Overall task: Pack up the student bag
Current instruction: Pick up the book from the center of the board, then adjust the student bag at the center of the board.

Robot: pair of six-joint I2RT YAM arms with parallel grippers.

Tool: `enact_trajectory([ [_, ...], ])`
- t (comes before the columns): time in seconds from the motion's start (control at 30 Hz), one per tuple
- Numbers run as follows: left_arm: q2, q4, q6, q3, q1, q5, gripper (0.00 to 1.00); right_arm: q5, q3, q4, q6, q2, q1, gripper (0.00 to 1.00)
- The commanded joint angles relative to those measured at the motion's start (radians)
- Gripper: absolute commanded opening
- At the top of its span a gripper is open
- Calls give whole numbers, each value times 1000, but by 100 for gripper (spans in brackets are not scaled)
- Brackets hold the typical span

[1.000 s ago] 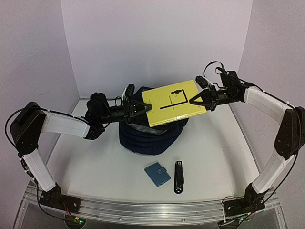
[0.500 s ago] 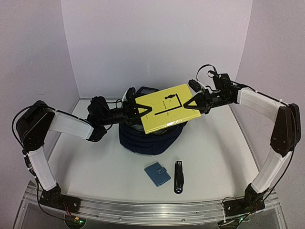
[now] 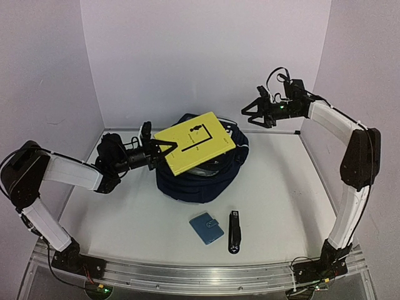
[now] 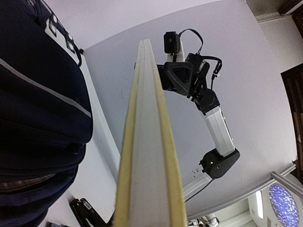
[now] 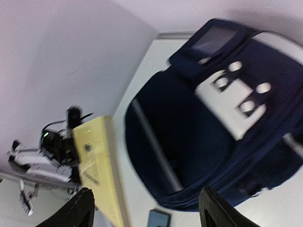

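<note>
While gripped at one edge: yellow book (image 3: pixel 194 142), slanting over student bag (image 3: pixel 194 184) (mouth open, centre of bench (image 3: pixel 281 194))
Left pincer (image 3: pixel 164 152): pinching book, nearer the bag
Right pincer (image 3: pixel 247 115): spread, well apart

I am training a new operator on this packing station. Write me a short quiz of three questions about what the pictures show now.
1. True or false: the right gripper stands open and holds nothing.
2. Where does the blue wallet lie, relative to the student bag? A) inside it B) on the table, between it and the arm bases C) on top of it
3. Fill in: the yellow book is gripped by the ____ gripper.
Key: 1 true; 2 B; 3 left, since the left gripper is shut on the book's edge.
</note>
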Motion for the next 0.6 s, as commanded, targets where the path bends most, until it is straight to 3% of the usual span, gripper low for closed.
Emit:
enact_trajectory([
  [0.0, -184, -32, 119, 4, 14, -108, 0, 330, 109, 26, 48, 120, -44, 72],
  [0.17, -312, -208, 219, 18, 14, -157, 0, 491, 196, 26, 47, 292, -57, 70],
  [0.47, -422, -330, 258, -18, 14, -239, 0, 439, 337, 30, 141, 554, -65, 71],
  [0.57, -454, -339, 251, -55, 14, -266, 0, 415, 370, 45, 168, 600, -64, 67],
])
